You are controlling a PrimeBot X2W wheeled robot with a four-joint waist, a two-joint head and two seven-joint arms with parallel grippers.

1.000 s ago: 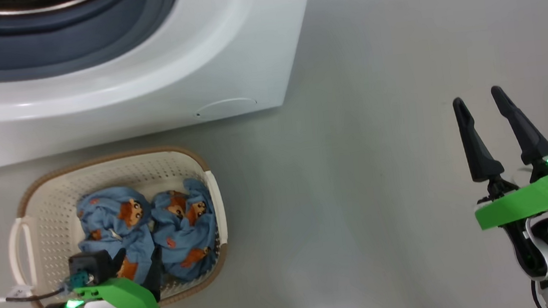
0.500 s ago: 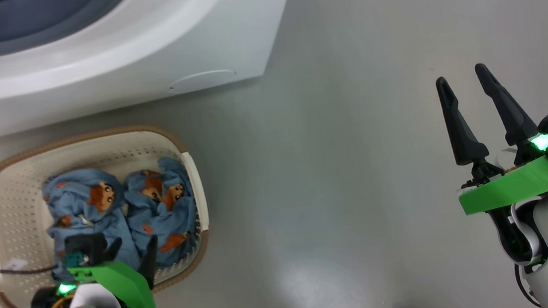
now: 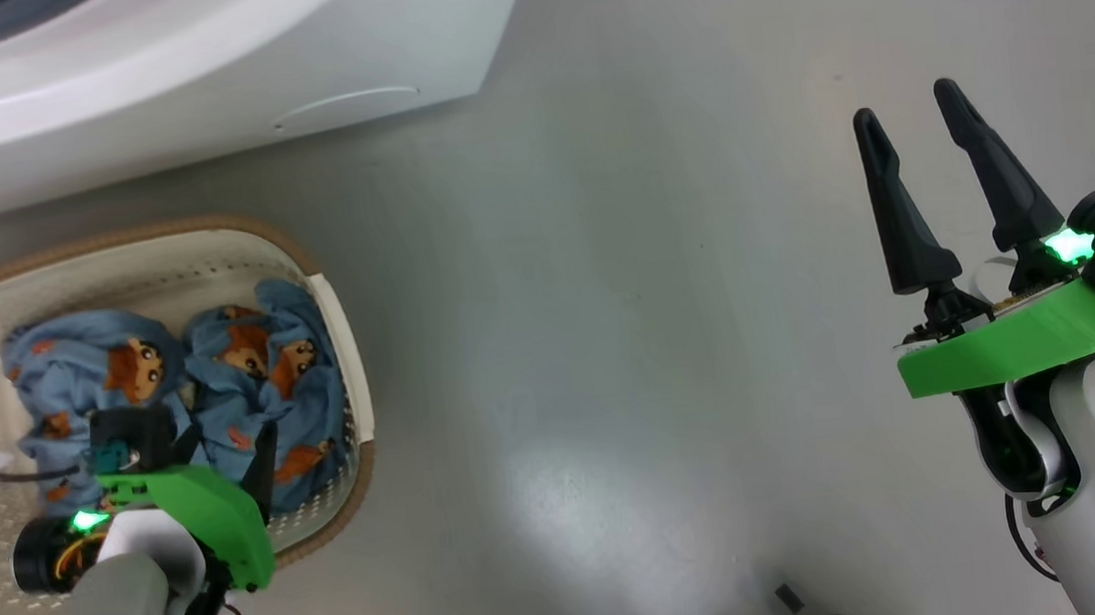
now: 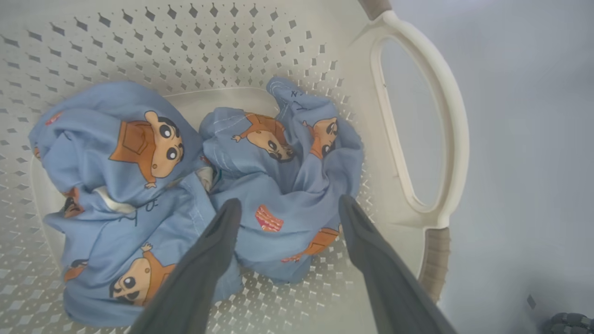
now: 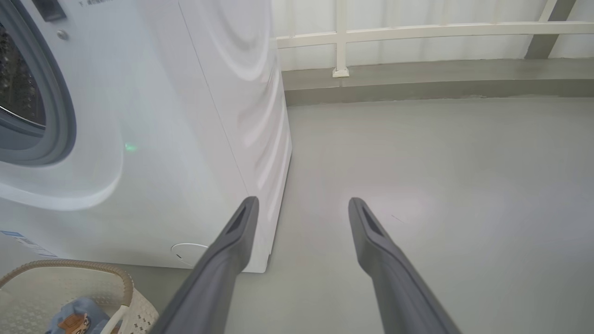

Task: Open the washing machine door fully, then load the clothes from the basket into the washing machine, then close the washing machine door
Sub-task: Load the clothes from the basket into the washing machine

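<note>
Lower left, our left gripper (image 3: 228,434) gapes over the clothes (image 3: 258,376), basket (image 3: 103,280) walls close; at right, right gripper (image 3: 908,104) gapes above bare floor (image 3: 611,342).

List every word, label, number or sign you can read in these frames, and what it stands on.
No text here reads clearly.
Grey print line on the washing machine front, beside the drum opening: too blurred to read.
Blue label sticker low on its front: too small to read.
Dark scribble-like marks on the clothes: not legible as words.
</note>
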